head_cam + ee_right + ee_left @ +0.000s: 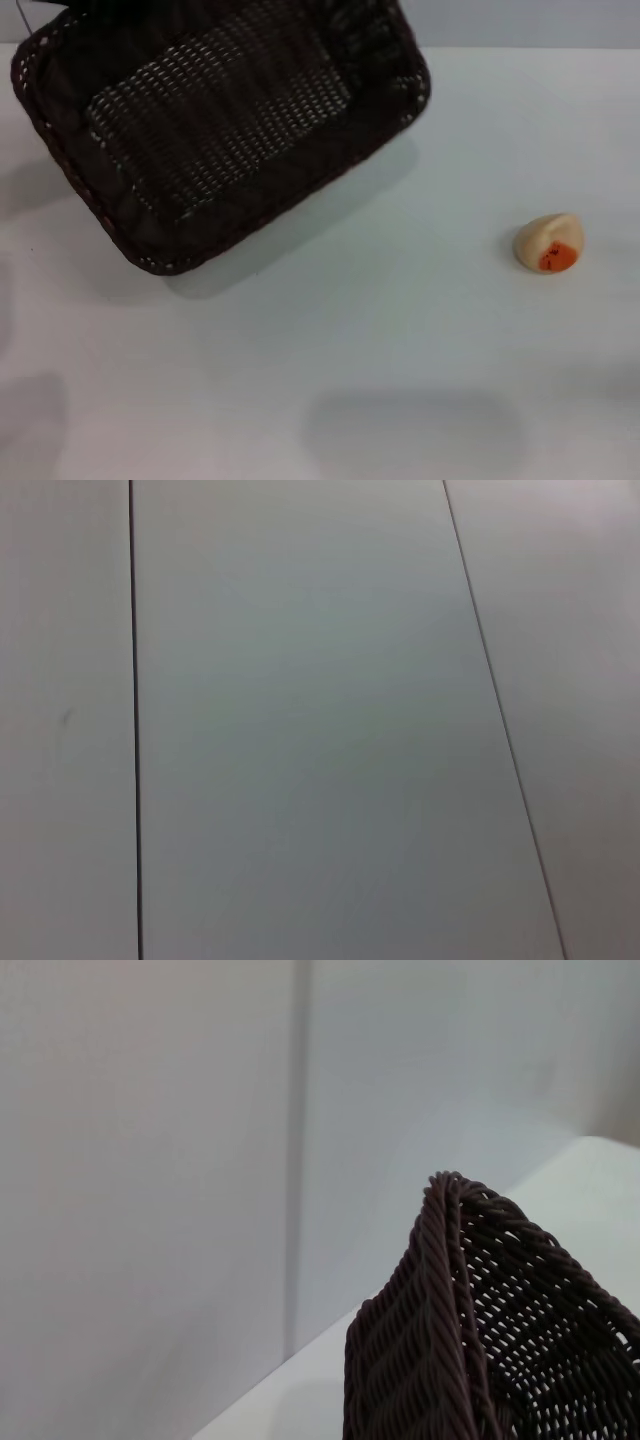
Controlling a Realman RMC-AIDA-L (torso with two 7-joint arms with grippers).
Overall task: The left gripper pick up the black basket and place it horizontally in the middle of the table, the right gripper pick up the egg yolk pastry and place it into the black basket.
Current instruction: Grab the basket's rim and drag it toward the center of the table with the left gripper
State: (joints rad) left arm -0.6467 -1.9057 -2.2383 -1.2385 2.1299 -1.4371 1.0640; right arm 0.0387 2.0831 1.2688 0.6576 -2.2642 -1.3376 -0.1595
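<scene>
Only part of the left gripper visible.

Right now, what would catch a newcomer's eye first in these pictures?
The black basket dominates the far left of the table, held askew above it with a shadow beneath its near edge. Well apart on the right lies the egg yolk pastry, orange-red patch facing the camera. Only part of the left gripper is in view.

black basket [215, 130]: woven wicker (matt) | table [400, 350]: smooth | egg yolk pastry [549, 242]: smooth
</scene>
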